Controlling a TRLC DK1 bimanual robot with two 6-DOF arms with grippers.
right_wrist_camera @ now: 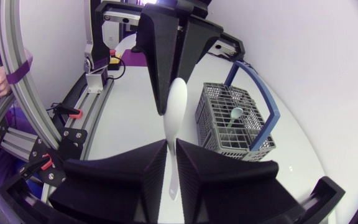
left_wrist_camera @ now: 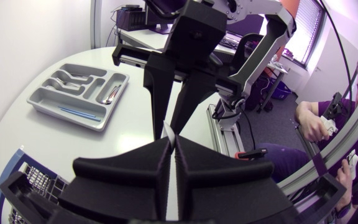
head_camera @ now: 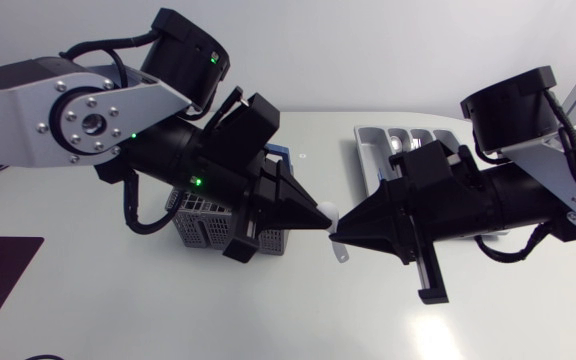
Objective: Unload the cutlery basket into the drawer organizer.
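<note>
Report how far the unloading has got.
Done: the grey plastic drawer organizer already holds several pieces of cutlery. In hand: a white plastic spoon is gripped by both the left gripper and the right gripper, between basket and organizer. Left: the grey mesh cutlery basket with a blue handle still holds at least one white utensil.

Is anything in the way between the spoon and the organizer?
Nothing visible. The spoon is held above mid-table, and the table between it and the organizer looks bare; only my right arm hangs over that stretch.
</note>
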